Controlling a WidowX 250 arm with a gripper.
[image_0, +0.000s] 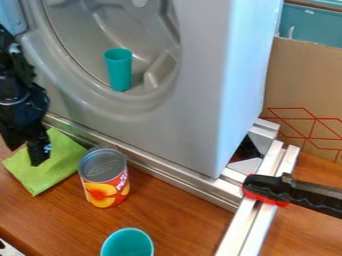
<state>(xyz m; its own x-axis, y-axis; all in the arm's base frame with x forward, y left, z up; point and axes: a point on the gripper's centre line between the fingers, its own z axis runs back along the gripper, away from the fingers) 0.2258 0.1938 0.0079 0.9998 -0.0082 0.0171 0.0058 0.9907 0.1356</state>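
Green cloth (59, 169) lies on tabletop (174, 220) beside can (105, 179), hand (36, 153) above it; whether hand is spread or closed, cannot tell. Looks light, soft; pinching near corner seems good.

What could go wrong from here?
1. The pincer hangs low at the green cloth; a low sideways move could ruck it or knock the can right beside it.
2. The upright teal cup in the grey machine's round recess looks easy to tip if bumped.
3. The near cup is cut off by the view's edge, so contact there might go unseen.
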